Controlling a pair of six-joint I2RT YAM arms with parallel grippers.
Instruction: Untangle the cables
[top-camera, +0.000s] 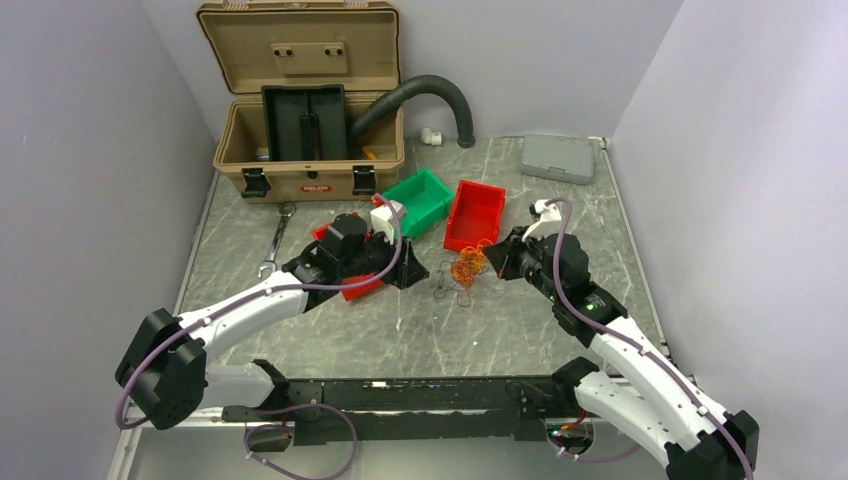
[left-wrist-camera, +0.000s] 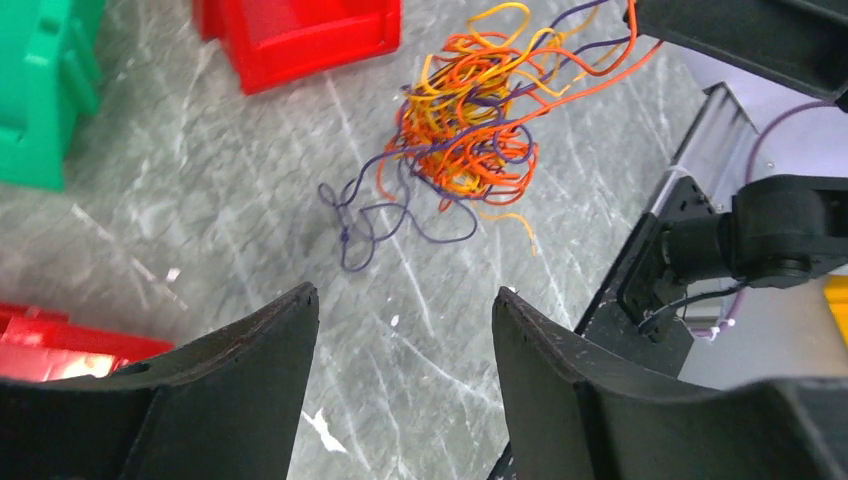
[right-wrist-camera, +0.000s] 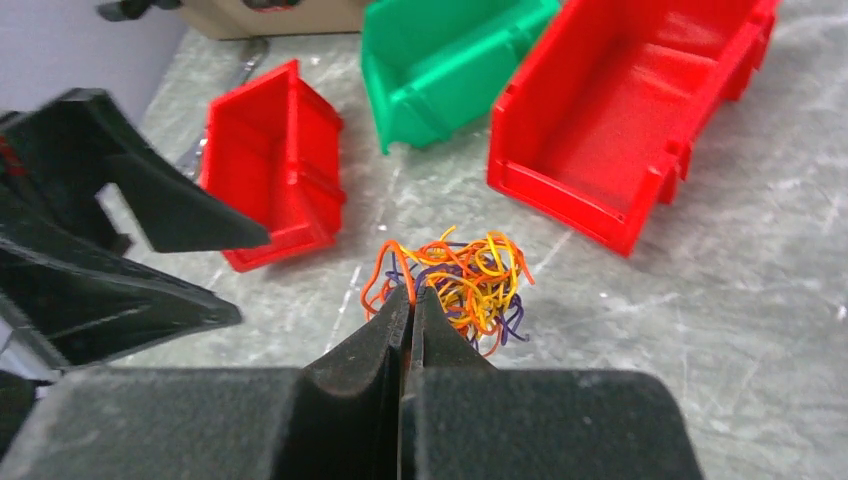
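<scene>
The cables (top-camera: 466, 266) are a fist-sized tangle of orange, yellow, red and dark purple strands hanging in the air from my right gripper. They also show in the left wrist view (left-wrist-camera: 465, 130) and the right wrist view (right-wrist-camera: 475, 280). A loose purple loop (left-wrist-camera: 360, 225) trails out toward the left gripper. My right gripper (right-wrist-camera: 412, 292) is shut on an orange strand at the tangle's near edge; it shows in the top view (top-camera: 494, 256) too. My left gripper (left-wrist-camera: 405, 295) is open and empty, a short way from the purple loop, well above the table (top-camera: 416, 272).
A large red bin (top-camera: 475, 213) and a green bin (top-camera: 420, 200) stand just behind the tangle. A small red bin (top-camera: 352, 287) sits under the left wrist. An open tan toolbox (top-camera: 305, 100), black hose (top-camera: 430, 92), wrench (top-camera: 275, 240) and grey case (top-camera: 558, 157) lie further back.
</scene>
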